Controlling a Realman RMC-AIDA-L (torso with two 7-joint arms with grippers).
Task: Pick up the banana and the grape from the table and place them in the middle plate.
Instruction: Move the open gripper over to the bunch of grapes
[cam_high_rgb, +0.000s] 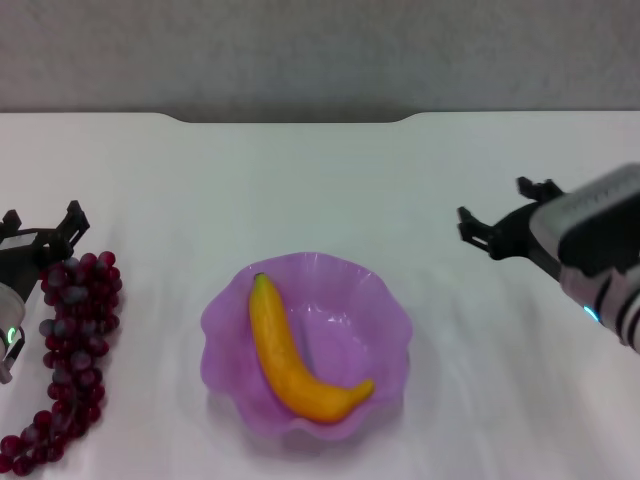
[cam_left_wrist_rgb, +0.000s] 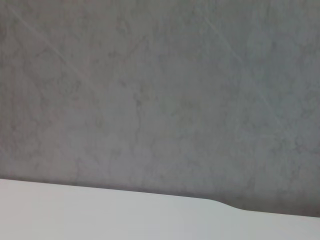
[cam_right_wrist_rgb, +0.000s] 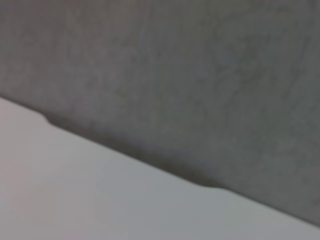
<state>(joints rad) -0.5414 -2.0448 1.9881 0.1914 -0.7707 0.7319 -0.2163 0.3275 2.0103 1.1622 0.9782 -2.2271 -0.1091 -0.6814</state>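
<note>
the banana (cam_high_rgb: 298, 361) lies inside the middle plate (cam_high_rgb: 388, 312) on the bench (cam_high_rgb: 320, 190). left of the plate, the left gripper (cam_high_rgb: 42, 232) hovers released over the grape (cam_high_rgb: 70, 350). the right gripper (cam_high_rgb: 498, 217), right of the plate, is released and empty.

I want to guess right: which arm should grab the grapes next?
Probably the left. The left gripper hangs at the top of the dark red-purple grape bunch; the right gripper is beyond the purple scalloped plate.

The head camera looks forward and down across the counter (cam_high_rgb: 300, 180) from above. Both wrist cameras sit low, facing the grey wall (cam_left_wrist_rgb: 160, 90); all three share the counter's notched far edge (cam_right_wrist_rgb: 125, 150).
</note>
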